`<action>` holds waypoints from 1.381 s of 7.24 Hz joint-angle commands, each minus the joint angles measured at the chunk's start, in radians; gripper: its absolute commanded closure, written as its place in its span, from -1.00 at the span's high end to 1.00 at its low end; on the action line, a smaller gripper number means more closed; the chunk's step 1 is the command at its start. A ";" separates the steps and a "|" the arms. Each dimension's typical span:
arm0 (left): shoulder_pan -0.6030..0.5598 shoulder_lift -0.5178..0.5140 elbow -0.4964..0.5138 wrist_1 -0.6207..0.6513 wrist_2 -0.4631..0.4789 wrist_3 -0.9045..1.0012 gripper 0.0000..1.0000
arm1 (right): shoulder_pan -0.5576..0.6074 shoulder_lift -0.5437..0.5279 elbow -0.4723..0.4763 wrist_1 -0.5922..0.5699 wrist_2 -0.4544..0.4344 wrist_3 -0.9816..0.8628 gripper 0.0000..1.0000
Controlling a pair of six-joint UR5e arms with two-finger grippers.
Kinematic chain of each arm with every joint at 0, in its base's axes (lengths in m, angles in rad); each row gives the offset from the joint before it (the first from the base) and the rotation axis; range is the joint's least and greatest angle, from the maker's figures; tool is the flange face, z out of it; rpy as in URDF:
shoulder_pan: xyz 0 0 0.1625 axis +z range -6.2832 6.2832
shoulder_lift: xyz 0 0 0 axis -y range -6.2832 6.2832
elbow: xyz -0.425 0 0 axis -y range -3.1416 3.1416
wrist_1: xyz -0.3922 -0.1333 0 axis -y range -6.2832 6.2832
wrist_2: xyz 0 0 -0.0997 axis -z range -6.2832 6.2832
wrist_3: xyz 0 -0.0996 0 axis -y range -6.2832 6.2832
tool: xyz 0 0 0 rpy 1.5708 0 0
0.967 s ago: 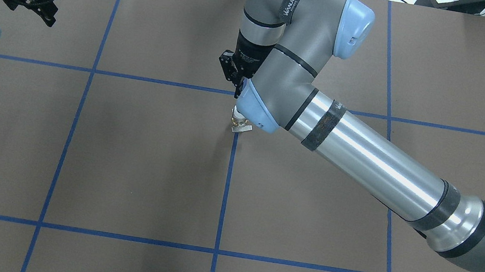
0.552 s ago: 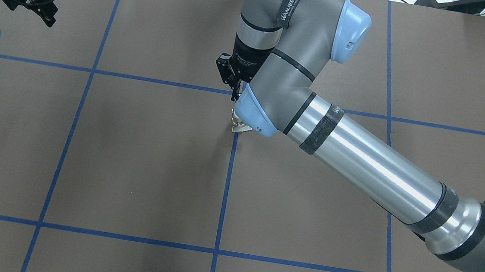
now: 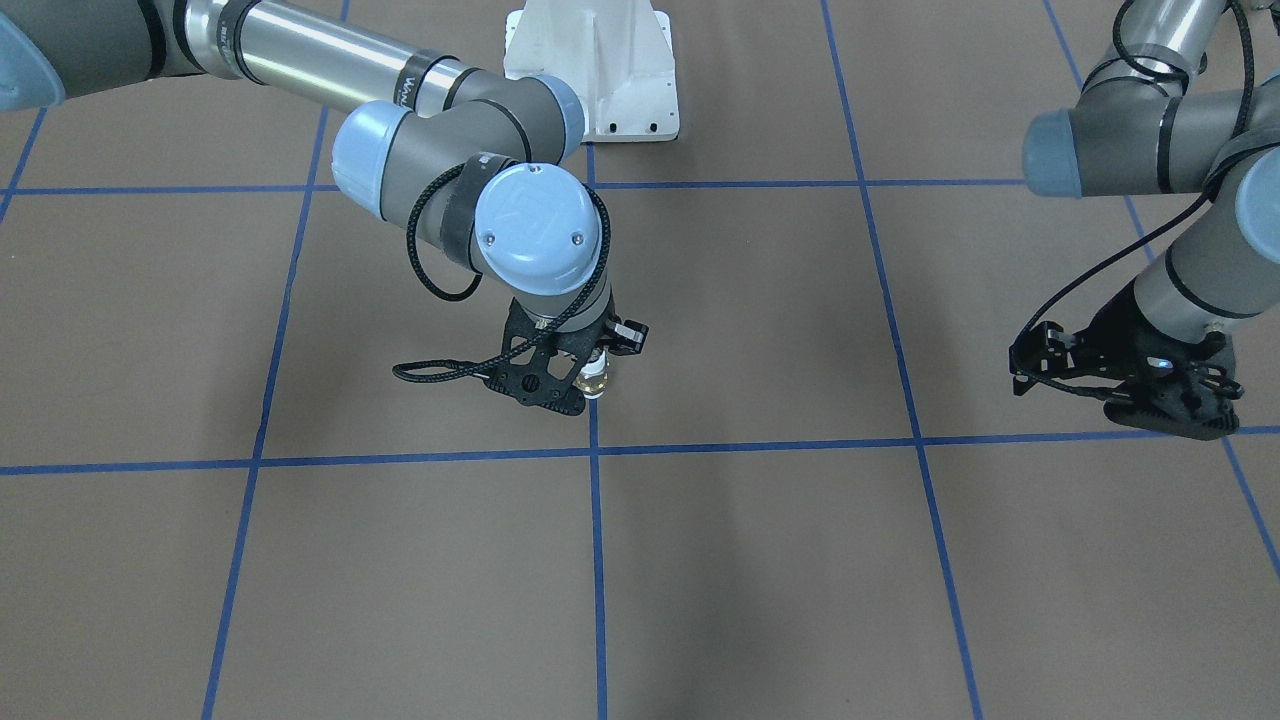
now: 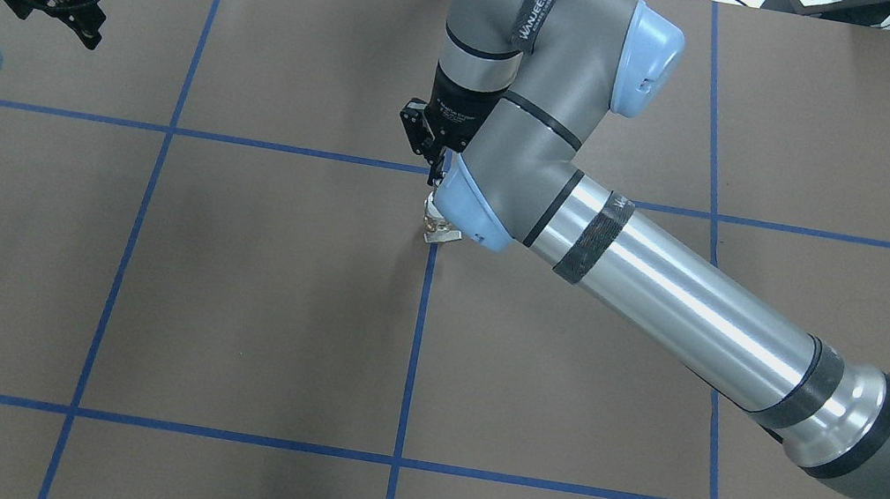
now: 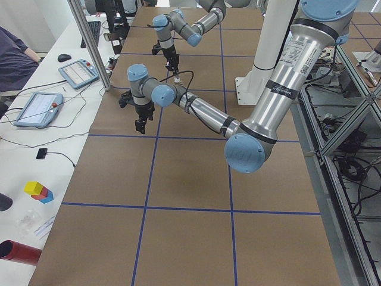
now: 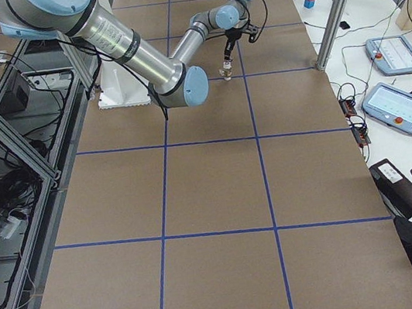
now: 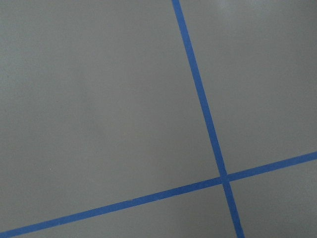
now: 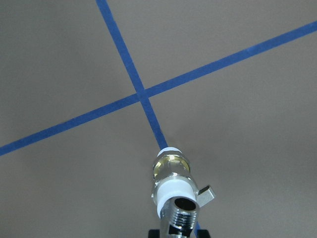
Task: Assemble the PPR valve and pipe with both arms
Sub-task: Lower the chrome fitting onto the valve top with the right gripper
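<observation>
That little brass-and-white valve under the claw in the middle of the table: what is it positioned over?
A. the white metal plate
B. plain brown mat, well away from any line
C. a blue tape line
C. In the front-facing view the valve at the right gripper sits right on a blue tape line, and the right wrist view shows that line running under it.
</observation>
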 commanded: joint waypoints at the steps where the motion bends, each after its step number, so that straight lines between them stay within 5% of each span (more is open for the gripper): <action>1: 0.000 0.000 0.000 0.000 0.000 -0.001 1.00 | 0.002 0.001 0.001 0.000 0.000 -0.001 -1.00; 10: 0.000 0.001 0.002 0.000 0.000 -0.004 1.00 | -0.006 -0.022 0.004 0.039 0.000 0.002 -1.00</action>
